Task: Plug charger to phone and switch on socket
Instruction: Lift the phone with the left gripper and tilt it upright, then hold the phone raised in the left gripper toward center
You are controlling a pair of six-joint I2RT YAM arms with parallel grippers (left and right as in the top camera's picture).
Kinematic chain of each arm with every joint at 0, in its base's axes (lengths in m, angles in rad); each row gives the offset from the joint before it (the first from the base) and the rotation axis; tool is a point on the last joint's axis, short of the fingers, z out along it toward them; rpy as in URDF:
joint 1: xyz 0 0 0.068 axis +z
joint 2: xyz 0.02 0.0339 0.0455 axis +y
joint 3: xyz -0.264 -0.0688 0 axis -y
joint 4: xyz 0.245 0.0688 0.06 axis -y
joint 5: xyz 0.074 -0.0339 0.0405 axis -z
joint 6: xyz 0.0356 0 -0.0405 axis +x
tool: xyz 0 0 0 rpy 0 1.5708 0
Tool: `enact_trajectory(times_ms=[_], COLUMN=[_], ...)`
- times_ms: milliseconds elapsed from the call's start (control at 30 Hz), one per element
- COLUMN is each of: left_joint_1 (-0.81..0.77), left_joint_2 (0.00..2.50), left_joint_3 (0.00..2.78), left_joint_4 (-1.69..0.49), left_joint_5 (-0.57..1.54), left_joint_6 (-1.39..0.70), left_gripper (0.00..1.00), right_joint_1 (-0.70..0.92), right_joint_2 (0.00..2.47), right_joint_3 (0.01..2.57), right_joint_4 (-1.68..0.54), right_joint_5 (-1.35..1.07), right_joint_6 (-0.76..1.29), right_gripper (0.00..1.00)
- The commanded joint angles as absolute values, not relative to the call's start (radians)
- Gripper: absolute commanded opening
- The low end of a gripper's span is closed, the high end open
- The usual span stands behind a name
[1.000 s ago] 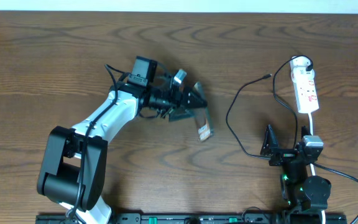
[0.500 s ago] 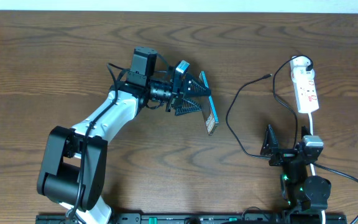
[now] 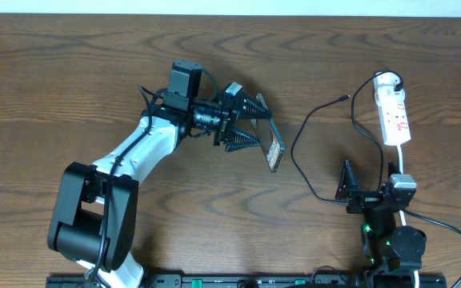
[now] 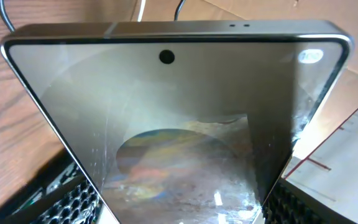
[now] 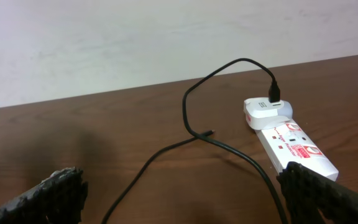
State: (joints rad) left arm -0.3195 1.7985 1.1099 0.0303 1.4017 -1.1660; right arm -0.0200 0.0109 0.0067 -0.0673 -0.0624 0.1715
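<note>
Black charger tip (image 3: pixel 344 98) lies loose on the table (image 3: pixel 70 80), right of the phone (image 3: pixel 273 150), which the left gripper (image 3: pixel 254 126) clamps tight, long side running crossways to that arm, while the right gripper (image 5: pixel 182 198), jaws wide apart, sits nearer the tip and the socket (image 3: pixel 394 112).

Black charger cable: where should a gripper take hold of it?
Probably just behind the free plug tip of the thin black charger cable, from above, gripper closing across it: that end lies loose and flat on the brown wooden table.

One phone (image 3: pixel 274 150), one charger (image 3: pixel 293 148), one socket (image 3: pixel 394 112), two grippers: left gripper (image 3: pixel 261 128), right gripper (image 5: pixel 182 180)
</note>
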Motion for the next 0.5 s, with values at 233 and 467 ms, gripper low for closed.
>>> enact_trajectory(times_ms=[233,467], left_joint_1=[-0.313,-0.313], left_joint_2=[1.763,1.763], left_joint_3=[1.119,1.119], left_joint_4=[0.04,0.04], left_joint_5=[1.451,1.456], left_joint_6=[-1.293,-1.312], left_gripper=[0.66,0.66], right_joint_1=[-0.019,-0.019], right_joint_2=[0.006,0.006], right_joint_3=[0.006,0.006], right_joint_4=[-0.072,-0.072], right_joint_5=[-0.054,-0.054], right_joint_6=[0.16,0.16], right_gripper=[0.99,0.99])
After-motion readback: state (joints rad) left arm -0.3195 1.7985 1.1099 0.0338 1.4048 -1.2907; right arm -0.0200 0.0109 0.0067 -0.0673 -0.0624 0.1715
